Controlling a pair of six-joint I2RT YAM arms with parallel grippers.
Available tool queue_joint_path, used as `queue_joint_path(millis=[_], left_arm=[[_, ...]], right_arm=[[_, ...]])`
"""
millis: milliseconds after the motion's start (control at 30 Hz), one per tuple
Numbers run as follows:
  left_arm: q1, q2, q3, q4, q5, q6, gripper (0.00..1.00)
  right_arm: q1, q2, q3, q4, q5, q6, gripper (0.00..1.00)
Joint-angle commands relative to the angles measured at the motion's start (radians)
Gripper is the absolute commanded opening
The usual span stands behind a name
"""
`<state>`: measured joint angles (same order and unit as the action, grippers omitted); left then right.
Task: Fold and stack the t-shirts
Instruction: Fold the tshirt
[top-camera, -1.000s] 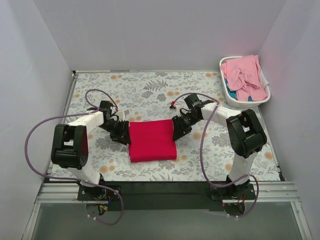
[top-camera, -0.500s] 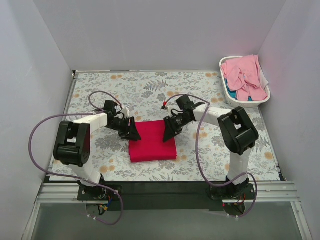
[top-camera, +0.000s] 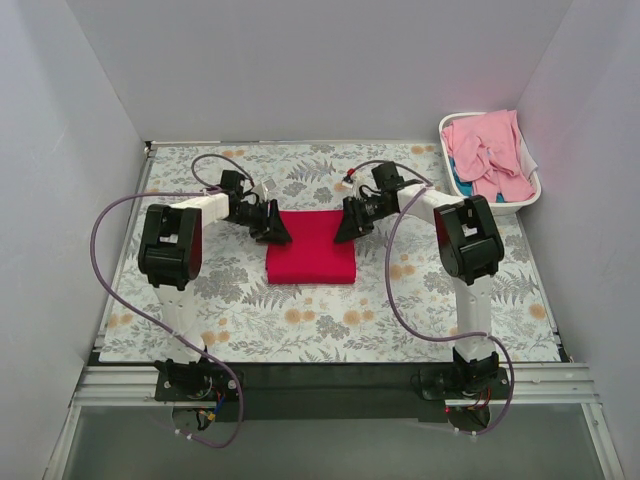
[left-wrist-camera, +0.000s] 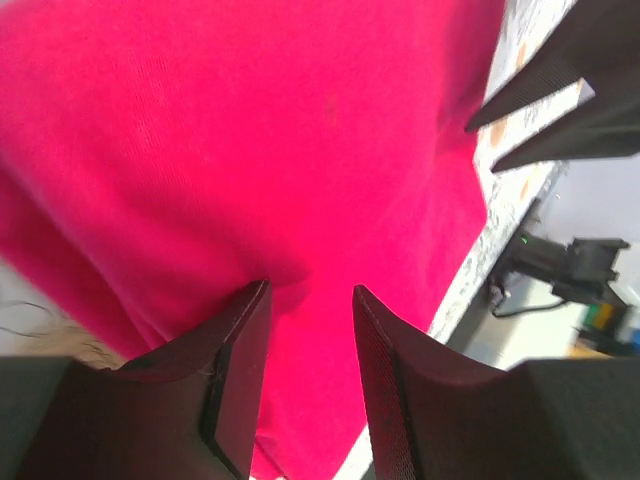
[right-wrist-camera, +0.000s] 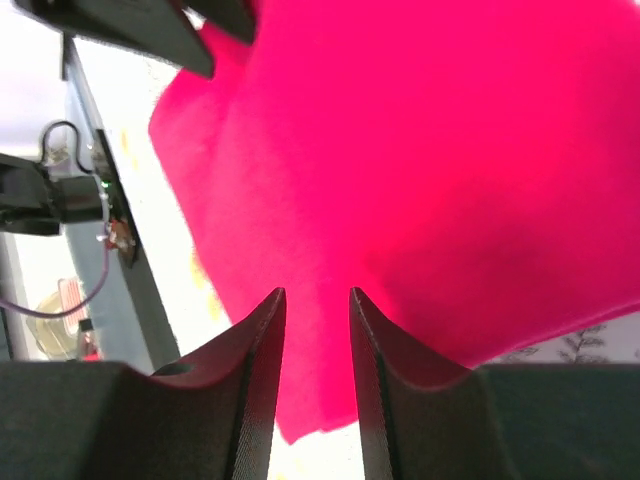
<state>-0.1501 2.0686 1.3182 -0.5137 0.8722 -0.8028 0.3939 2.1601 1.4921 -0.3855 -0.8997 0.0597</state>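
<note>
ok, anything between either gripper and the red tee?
Nothing visible. The left gripper and the right gripper are both on the red t-shirt, each resting part open near one of its two sides. The laundry basket holding the pink t-shirts sits well off at the far right corner.

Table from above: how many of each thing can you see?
red shirt: 1
pile of pink clothes: 1
white basket: 1
robot arms: 2
Total: 5
</note>
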Motion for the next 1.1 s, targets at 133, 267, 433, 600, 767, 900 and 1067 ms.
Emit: queue_joint_path(millis=[133,267,433,600,767,900,1067], left_arm=[[0.001,-0.209,-0.052,0.049,0.121,-0.097,0.34],[-0.049,-0.375,-0.246,0.211,0.169,-0.269,0.24],[-0.149,-0.424,-0.382,0.360,0.156,-0.435,0.00],[-0.160,-0.363,-0.396,0.428,0.165,-0.489,0.00],[-0.160,-0.243,-0.393,0.437,0.130,-0.501,0.00],[-0.158,-0.182,-0.450,0.432,0.067,-0.449,0.00],[-0.151,-0.108,-0.484,0.371,-0.031,-0.391,0.00]], right_arm=[[0.010,-0.239,-0.105,0.094,-0.085,0.145,0.39],[0.031,-0.331,-0.268,0.303,-0.134,0.357,0.28],[0.135,-0.365,-0.456,0.517,-0.139,0.557,0.01],[0.177,-0.290,-0.455,0.603,-0.145,0.640,0.01],[0.174,-0.194,-0.435,0.617,-0.124,0.631,0.01],[0.166,-0.119,-0.463,0.614,-0.102,0.597,0.01],[0.146,-0.054,-0.527,0.611,-0.029,0.572,0.01]])
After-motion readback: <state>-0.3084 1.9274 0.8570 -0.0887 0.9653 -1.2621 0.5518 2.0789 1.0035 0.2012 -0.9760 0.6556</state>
